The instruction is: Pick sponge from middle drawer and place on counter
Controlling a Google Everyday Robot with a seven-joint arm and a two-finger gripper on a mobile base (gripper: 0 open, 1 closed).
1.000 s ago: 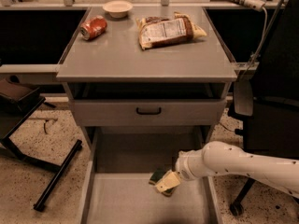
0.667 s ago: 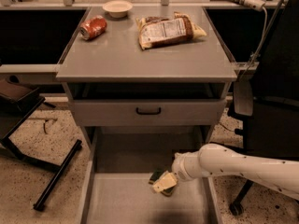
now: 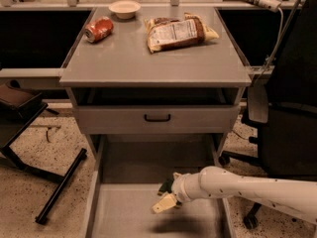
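Observation:
The sponge (image 3: 163, 204), pale yellow with a dark green face, lies on the floor of the open middle drawer (image 3: 124, 217). The gripper and arm cast a shadow on the drawer floor below and to the right. My white arm reaches in from the right over the drawer's right wall. The gripper is open. The counter (image 3: 148, 63) is the grey top of the cabinet, above and behind the gripper.
On the counter lie a printed snack bag (image 3: 176, 32), a red can (image 3: 99, 29) and a small white bowl (image 3: 124, 8). The closed drawer front with a black handle (image 3: 157, 117) sits above the open drawer. A black chair (image 3: 292, 133) stands right, a black stand leg (image 3: 59, 185) left.
The gripper has moved left and toward the drawer's front. The sponge still lies on the drawer floor.

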